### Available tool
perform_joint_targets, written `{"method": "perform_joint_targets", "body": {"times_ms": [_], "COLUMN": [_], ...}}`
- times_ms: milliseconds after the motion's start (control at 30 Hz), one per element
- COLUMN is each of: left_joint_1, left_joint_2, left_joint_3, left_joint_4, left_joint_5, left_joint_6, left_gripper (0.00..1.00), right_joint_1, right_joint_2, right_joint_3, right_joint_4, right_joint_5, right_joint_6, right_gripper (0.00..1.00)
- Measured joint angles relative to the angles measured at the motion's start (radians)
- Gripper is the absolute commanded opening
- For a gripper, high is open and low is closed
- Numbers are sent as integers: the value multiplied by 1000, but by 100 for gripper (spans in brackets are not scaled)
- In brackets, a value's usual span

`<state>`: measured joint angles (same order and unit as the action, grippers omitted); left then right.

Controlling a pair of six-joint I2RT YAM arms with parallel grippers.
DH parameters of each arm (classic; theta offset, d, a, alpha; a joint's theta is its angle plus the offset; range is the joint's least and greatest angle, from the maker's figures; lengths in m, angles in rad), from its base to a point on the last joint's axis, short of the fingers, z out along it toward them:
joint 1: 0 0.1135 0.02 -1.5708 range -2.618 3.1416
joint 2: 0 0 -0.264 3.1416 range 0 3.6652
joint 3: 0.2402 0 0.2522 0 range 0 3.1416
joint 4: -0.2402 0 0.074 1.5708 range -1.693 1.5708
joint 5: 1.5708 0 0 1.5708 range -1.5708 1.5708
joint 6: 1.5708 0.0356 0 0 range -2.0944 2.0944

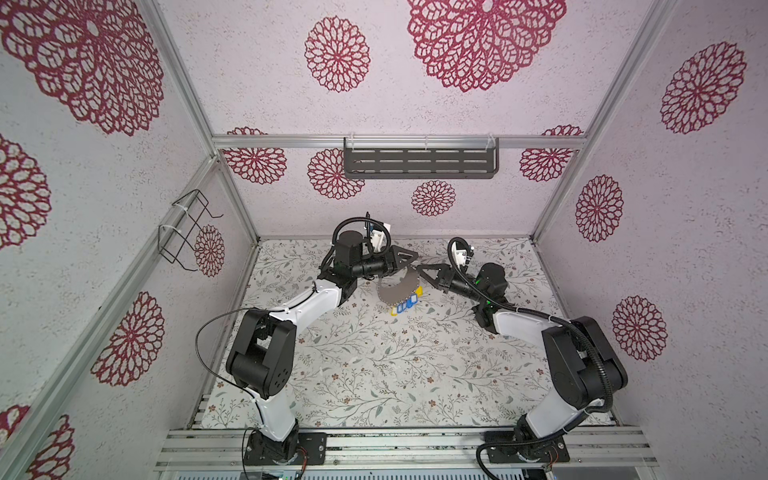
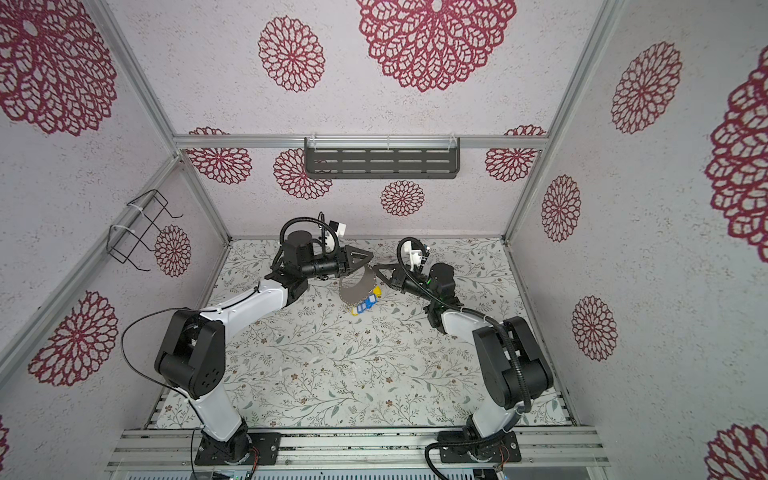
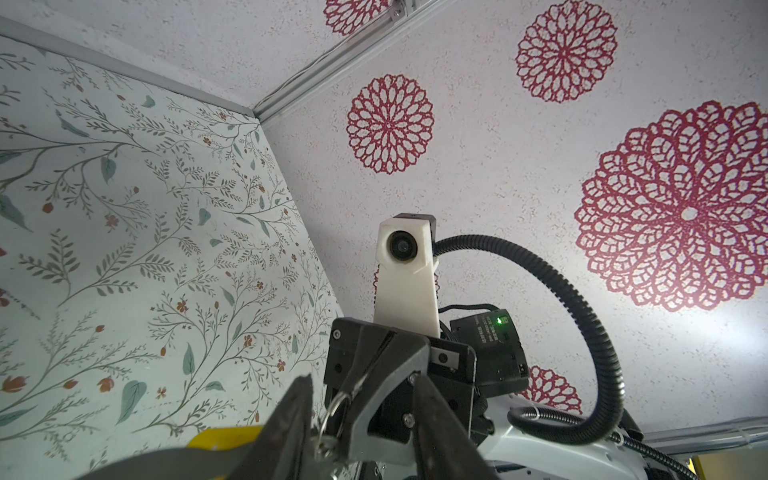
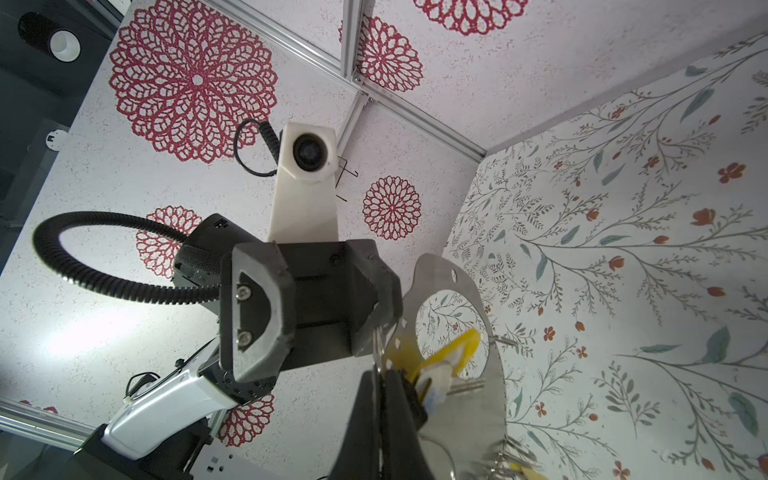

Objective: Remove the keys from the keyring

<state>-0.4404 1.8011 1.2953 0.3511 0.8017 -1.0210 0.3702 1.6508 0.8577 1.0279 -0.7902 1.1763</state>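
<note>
Now | flat grey keyring (image 1: pixel 395 297) clamped in right jaws | left jaws apart | oblong plastic keys (image 1: pixel 405 306) along its rim

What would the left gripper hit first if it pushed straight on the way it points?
Most likely the right gripper, facing it tip to tip. In the left wrist view its shut fingers, pinching a small metal loop, sit between the left gripper's open fingers. Depth is hard to judge.

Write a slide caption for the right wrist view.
Right gripper, shut, at the edge of the grey keyring beside a yellow key tag, facing the open left gripper.
</note>
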Motion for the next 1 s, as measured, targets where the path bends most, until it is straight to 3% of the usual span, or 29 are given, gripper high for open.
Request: {"method": "perform_joint_targets", "body": {"times_ms": [133, 333, 700, 867, 1000], "left_joint_1": [0, 2, 8, 9, 10], "left_joint_2": [9, 23, 25, 25, 25], "left_joint_3": [0, 2, 10, 11, 15], "left_joint_4": [-1, -28, -55, -66, -73], "left_joint_5": [22, 19, -11, -17, -18], "left_joint_6": [2, 27, 57, 68, 82], "left_gripper": [42, 26, 19, 1, 0], "right_joint_1": [-1, -1, -3, -7, -15], "right_joint_2": [2, 2, 34, 43, 53], "right_joint_3": [5, 45, 97, 115, 145], "right_joint_4": [-27, -141, -175, -183, -227], "right_joint_5": [-7, -18, -43, -52, -52], "right_joint_6": [-5, -24, 34, 60, 63], "right_gripper": [0, 0, 0, 0, 0]}}
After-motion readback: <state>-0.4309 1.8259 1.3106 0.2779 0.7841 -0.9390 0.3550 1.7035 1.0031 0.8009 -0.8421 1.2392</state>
